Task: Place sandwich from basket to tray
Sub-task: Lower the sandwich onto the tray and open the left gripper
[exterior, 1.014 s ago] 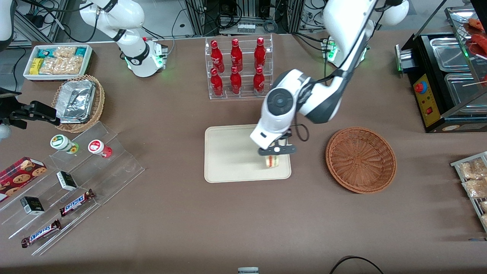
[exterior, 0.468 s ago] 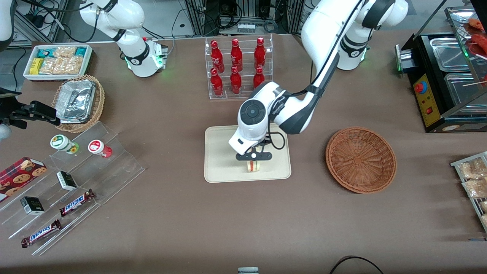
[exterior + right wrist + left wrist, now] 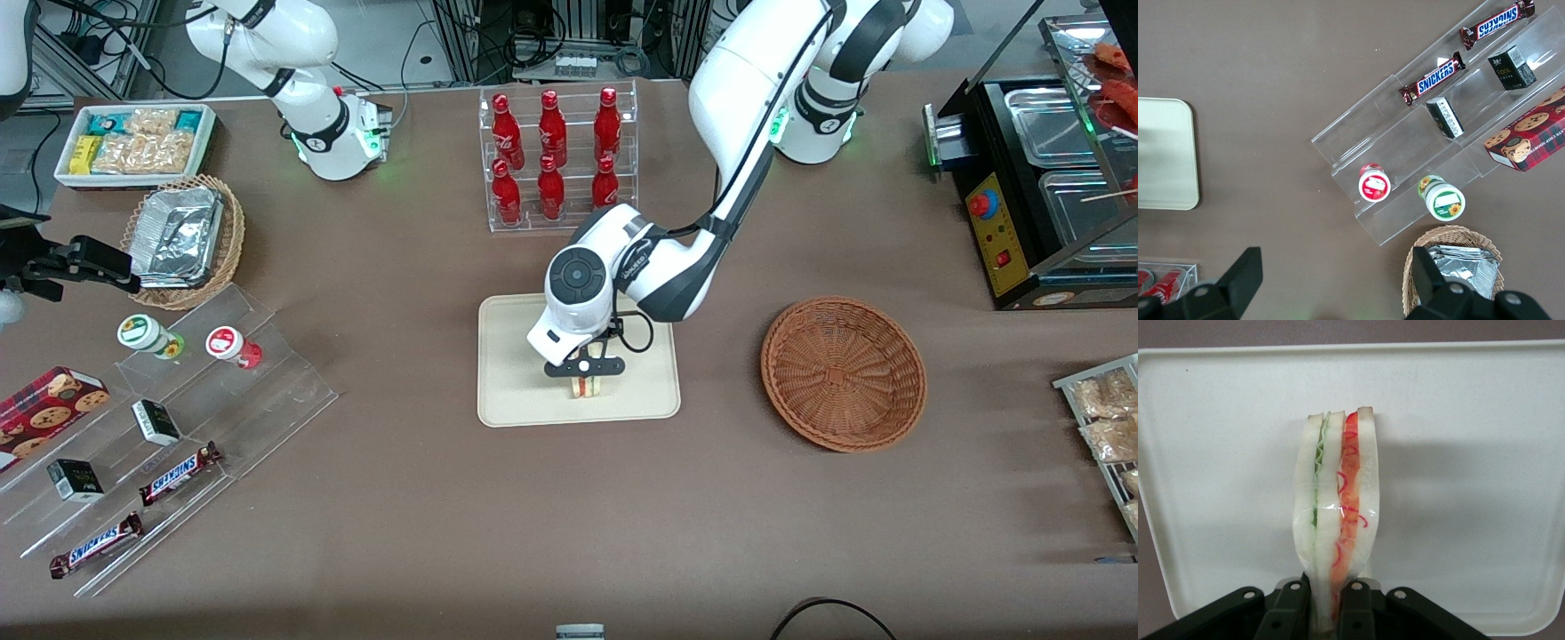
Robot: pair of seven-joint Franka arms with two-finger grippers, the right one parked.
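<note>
Grip: left arm's black two-finger gripper (image 3: 585,374) pinches the wrapped triangular white-bread sandwich (image 3: 1335,513) by one end, cut edge outward.
Position: over the flat cream rectangular tray (image 3: 511,356), likely for lowering.
Source: reddish-brown woven wicker basket (image 3: 843,372) holds nothing.

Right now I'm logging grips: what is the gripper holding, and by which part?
The gripper, over the tray, holds the sandwich, fingers pinching the bread faces at one narrow end.

Even, bright overhead light on the brown counter (image 3: 400,498); soft shadows under the basket (image 3: 843,373). Sharp in front view, no motion blur. End effector (image 3: 584,384), above the tray (image 3: 511,404), casts faint grey shade there. Sandwich (image 3: 1335,520) crisp at mid-length, glossy sheen; black fingers (image 3: 1293,607) slightly soft. Green status-light glow near arm bases.
</note>
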